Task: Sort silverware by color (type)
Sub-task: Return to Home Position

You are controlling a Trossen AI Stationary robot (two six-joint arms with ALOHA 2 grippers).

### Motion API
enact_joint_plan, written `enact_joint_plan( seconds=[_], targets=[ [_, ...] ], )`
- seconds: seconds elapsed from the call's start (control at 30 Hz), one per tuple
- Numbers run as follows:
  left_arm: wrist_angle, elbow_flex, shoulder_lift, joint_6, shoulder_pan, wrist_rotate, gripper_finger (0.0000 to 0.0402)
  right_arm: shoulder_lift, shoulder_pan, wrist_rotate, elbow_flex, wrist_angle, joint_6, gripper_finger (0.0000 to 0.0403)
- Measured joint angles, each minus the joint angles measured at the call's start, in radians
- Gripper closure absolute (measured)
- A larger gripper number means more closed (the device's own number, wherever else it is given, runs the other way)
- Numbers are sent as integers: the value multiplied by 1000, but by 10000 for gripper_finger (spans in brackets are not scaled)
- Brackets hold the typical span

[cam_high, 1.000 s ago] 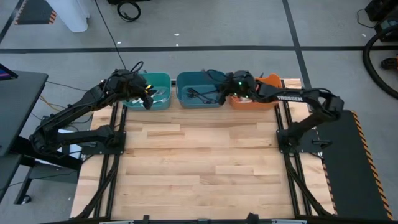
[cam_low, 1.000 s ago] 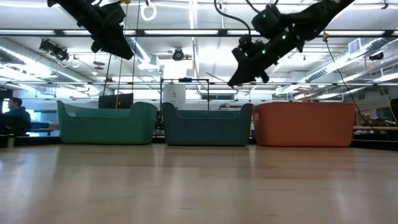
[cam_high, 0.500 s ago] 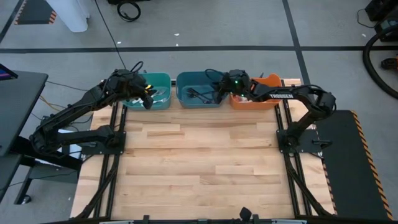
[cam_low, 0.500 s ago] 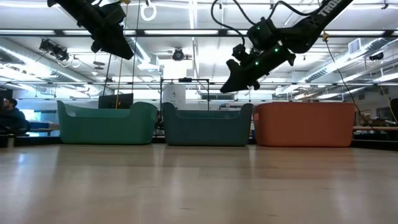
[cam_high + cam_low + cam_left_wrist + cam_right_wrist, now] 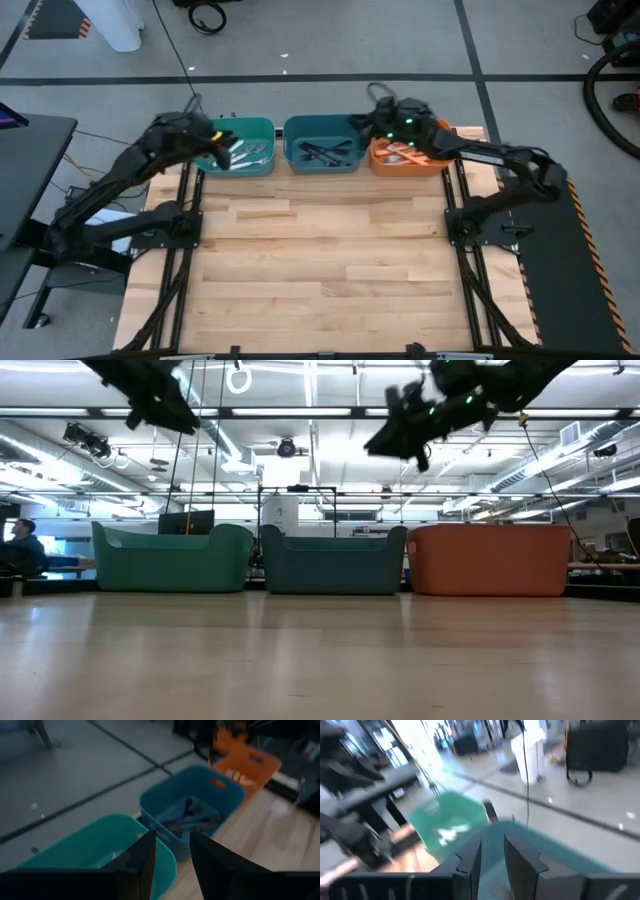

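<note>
- Judging by the counter [image 5: 320,260], the sorting looks finished: no fork or knife shows anywhere on the bare wood.
- White silverware [image 5: 248,154] lies in the teal bin [image 5: 258,122], at 11 o'clock on the counter's far edge.
- Black silverware [image 5: 322,153] lies in the blue bin [image 5: 300,120] at 12 o'clock, just beside the teal one.
- Orange-handled silverware [image 5: 402,153] lies in the orange bin [image 5: 405,170] at 1 o'clock.
- Whether any piece sits in the wrong bin is too small to tell.
- The left end effector [image 5: 172,836] hangs above the teal bin's 9 o'clock side, its fingers a narrow gap apart and holding nothing.
- The right end effector [image 5: 492,839] hangs high over the meeting of the blue and orange bins, also narrowly parted and empty.
- All that seems left is bringing both arms away from the bins to their rest pose.
</note>
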Motion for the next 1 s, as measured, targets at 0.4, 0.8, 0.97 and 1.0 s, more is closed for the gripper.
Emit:
enact_joint_plan(
  seconds=[0.4, 0.8, 0.97, 1.0],
  targets=[
    [114, -248, -451, -70, 27, -44, 271, -405, -19, -1, 0, -224, -208, 312],
    [172, -529, -739, -125, 25, -48, 271, -727, -22, -19, -187, -347, -85, 311],
    [204, -615, -754, -103, 25, -34, 271, -844, -22, -59, -323, -316, 14, 311],
    [204, -634, -752, -97, 24, -26, 271, -864, -22, -70, -352, -302, 29, 311]
  ],
)
